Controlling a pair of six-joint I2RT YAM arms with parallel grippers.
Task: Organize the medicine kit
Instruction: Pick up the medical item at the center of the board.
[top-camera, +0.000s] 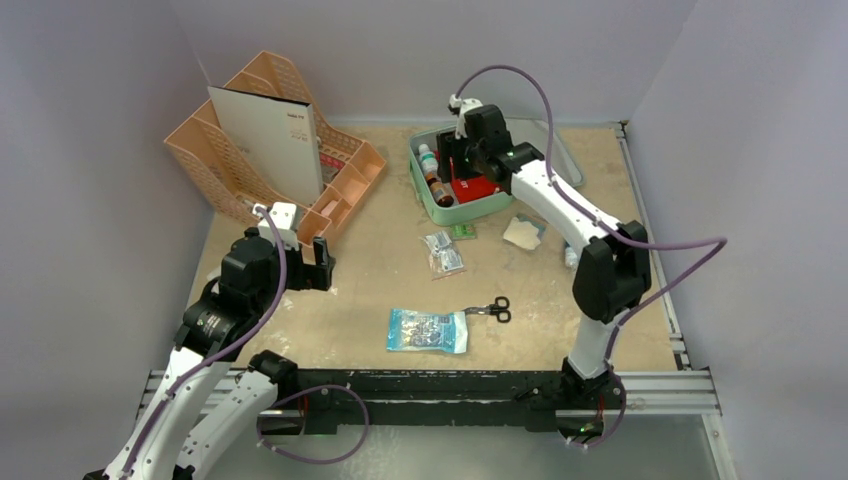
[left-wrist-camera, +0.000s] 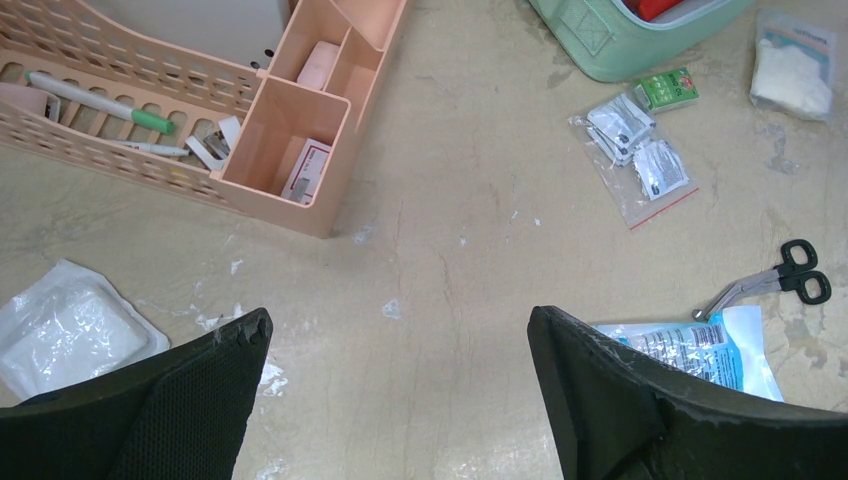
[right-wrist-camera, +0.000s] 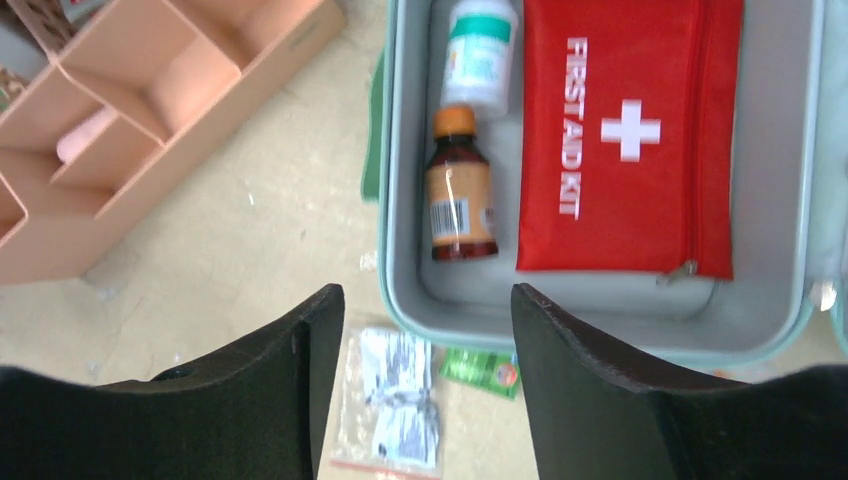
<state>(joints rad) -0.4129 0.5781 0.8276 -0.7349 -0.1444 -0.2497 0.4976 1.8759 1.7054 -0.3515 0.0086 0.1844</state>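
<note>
The mint-green medicine kit (top-camera: 470, 209) lies open at the back middle of the table. Its grey tray (right-wrist-camera: 600, 325) holds a red "FIRST AID KIT" pouch (right-wrist-camera: 630, 140), a brown bottle (right-wrist-camera: 460, 190) and a white bottle (right-wrist-camera: 480, 55). My right gripper (right-wrist-camera: 428, 292) hovers over the kit's near-left rim (top-camera: 457, 165). It is open, with nothing between its fingers. My left gripper (left-wrist-camera: 398, 315) stands wide open above bare table near the organizer's corner (top-camera: 312, 262), holding nothing.
Loose on the table are a clear bag of sachets (top-camera: 443, 255), a green packet (left-wrist-camera: 668, 88), a white gauze pack (top-camera: 522, 232), scissors (top-camera: 490, 310), a blue-and-white packet (top-camera: 428, 330) and a white pack (left-wrist-camera: 60, 330). The peach organizer (top-camera: 270, 150) stands back left.
</note>
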